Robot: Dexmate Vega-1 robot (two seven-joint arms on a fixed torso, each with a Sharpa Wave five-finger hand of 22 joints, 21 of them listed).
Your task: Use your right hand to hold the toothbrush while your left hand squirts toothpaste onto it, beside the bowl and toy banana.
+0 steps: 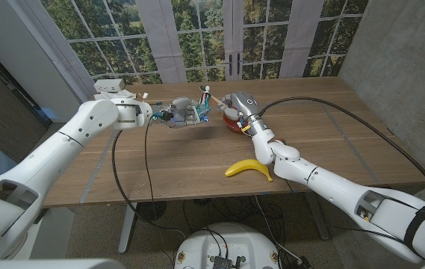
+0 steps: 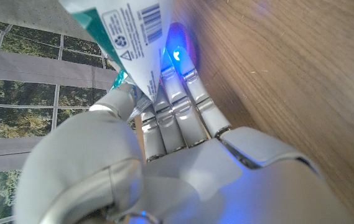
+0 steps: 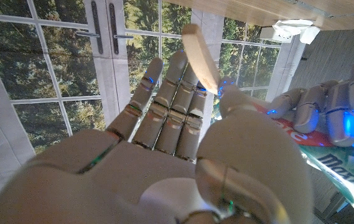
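Over the table's far middle, my right hand grips a pale wooden toothbrush that sticks up and to the left. In the right wrist view the toothbrush handle rises between the thumb and fingers of my right hand. My left hand holds a teal, white and red toothpaste tube close beside the brush. The tube is gripped by my left hand; my left hand and tube also face the right wrist camera. A red bowl sits partly hidden under my right hand. The yellow toy banana lies near the front edge.
A white device stands at the table's back left corner. Black cables hang from both arms across the wooden table. Large windows stand behind the table.
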